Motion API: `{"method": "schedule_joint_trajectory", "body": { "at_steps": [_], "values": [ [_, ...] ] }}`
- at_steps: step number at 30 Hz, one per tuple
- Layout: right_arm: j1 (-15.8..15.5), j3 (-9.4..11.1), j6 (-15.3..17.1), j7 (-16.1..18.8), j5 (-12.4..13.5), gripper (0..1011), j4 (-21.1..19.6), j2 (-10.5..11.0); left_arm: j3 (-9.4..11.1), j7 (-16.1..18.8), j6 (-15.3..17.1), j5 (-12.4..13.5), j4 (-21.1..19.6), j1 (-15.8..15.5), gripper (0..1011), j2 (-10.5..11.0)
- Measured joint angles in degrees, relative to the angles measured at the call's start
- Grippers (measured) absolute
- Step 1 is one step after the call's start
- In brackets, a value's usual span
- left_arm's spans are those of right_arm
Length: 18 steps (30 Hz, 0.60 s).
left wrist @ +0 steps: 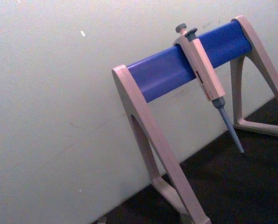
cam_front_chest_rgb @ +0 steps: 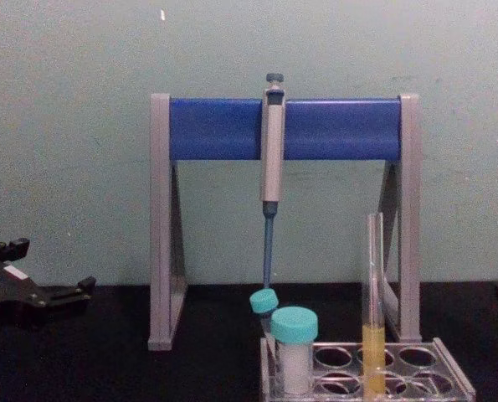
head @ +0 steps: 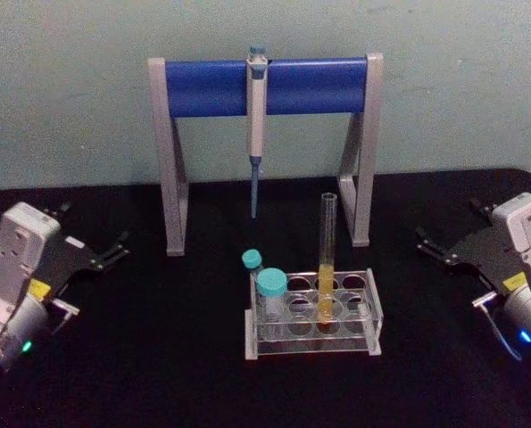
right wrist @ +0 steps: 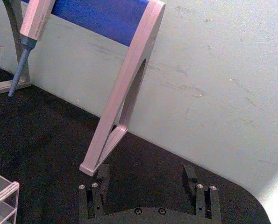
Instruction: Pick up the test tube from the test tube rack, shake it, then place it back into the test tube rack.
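The test tube (head: 326, 254), tall clear glass with yellow-orange liquid in its lower part, stands upright in a middle hole of the clear test tube rack (head: 373, 314). In the chest view the test tube (cam_front_chest_rgb: 373, 285) rises from the rack (cam_front_chest_rgb: 454, 373). My left gripper (head: 113, 250) rests open on the table far to the rack's left, also seen as the left gripper (cam_front_chest_rgb: 52, 268). My right gripper (head: 448, 227) sits open far to the rack's right. In the right wrist view the right gripper (right wrist: 146, 175) holds nothing, and a rack corner (right wrist: 3, 196) shows.
Behind the rack stands a grey-legged stand with a blue crossbar (head: 265, 86), and a pipette (head: 257, 125) hangs from it. A wide teal-capped tube (head: 271, 294) and a slim teal-capped tube (head: 252, 260) sit in the rack's left end. Black table (head: 158, 357) lies around the rack.
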Motion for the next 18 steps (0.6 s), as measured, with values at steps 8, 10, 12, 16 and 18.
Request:
{"method": "schedule_joint_trajectory", "body": {
  "at_steps": [8,10,12,16,18],
  "values": [
    [0.0,0.0,0.0,0.0,0.0,1000,0.0,0.0,0.0,0.0,0.0,0.0,0.0,0.0,1010,0.0],
    [0.0,0.0,0.0,0.0,0.0,1000,0.0,0.0,0.0,0.0,0.0,0.0,0.0,0.0,1010,0.0],
    [0.0,0.0,0.0,0.0,0.0,1000,0.0,0.0,0.0,0.0,0.0,0.0,0.0,0.0,1010,0.0],
    [0.0,0.0,0.0,0.0,0.0,1000,0.0,0.0,0.0,0.0,0.0,0.0,0.0,0.0,1009,0.0],
    [0.0,0.0,0.0,0.0,0.0,1000,0.0,0.0,0.0,0.0,0.0,0.0,0.0,0.0,1010,0.0]
  ]
}}
